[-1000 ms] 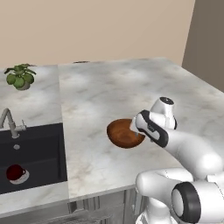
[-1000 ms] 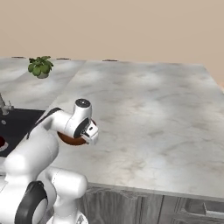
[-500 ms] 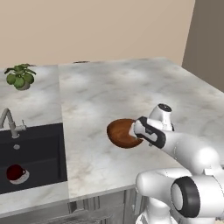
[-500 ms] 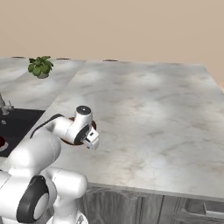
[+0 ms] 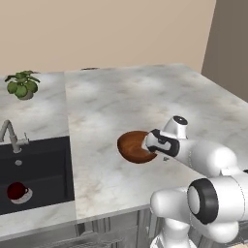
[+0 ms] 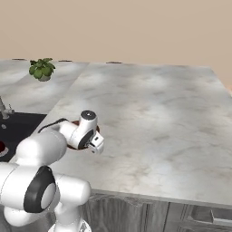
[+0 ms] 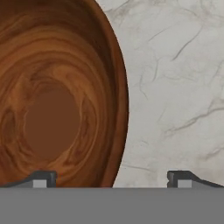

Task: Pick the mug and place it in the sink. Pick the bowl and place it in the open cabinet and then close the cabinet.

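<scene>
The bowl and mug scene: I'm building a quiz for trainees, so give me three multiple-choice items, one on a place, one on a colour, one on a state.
1. Where is the mug?
A. in the sink
B. beside the plant
C. inside the bowl

2. What colour is the bowl?
A. white
B. brown wood-look
C. green

3. How does the gripper stand?
A. shut on the bowl
B. shut on nothing
C. open, astride the bowl's rim

Answers:
1. A, the red mug lies in the black basin in the left base view.
2. B, glossy brown grain shows in the hand view.
3. C, the tips stand wide apart, one over the bowl and one over the counter.
</scene>
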Robot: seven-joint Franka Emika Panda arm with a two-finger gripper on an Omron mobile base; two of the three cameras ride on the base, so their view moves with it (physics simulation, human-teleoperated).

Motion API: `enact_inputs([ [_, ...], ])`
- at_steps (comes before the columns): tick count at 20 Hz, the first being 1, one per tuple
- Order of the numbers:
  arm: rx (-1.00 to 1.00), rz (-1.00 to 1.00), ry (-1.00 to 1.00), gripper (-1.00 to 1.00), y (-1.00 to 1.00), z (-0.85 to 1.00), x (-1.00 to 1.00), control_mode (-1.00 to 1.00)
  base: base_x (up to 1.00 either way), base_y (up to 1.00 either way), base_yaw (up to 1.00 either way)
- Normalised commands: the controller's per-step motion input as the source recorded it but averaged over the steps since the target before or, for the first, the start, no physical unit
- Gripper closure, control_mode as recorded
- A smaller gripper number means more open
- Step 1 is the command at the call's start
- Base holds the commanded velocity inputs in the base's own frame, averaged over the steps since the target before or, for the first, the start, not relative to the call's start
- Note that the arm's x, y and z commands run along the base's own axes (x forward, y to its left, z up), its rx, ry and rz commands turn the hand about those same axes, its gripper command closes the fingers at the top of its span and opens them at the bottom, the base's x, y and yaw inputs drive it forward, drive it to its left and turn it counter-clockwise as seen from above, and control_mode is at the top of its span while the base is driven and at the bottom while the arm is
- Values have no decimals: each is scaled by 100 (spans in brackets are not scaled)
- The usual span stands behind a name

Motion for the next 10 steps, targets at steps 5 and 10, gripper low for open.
enact_inputs([
  [5,0,-2,0,-100,0,-5,19,-100,0,0,0],
  [10,0,-4,0,100,11,-8,9,-100,0,0,0],
])
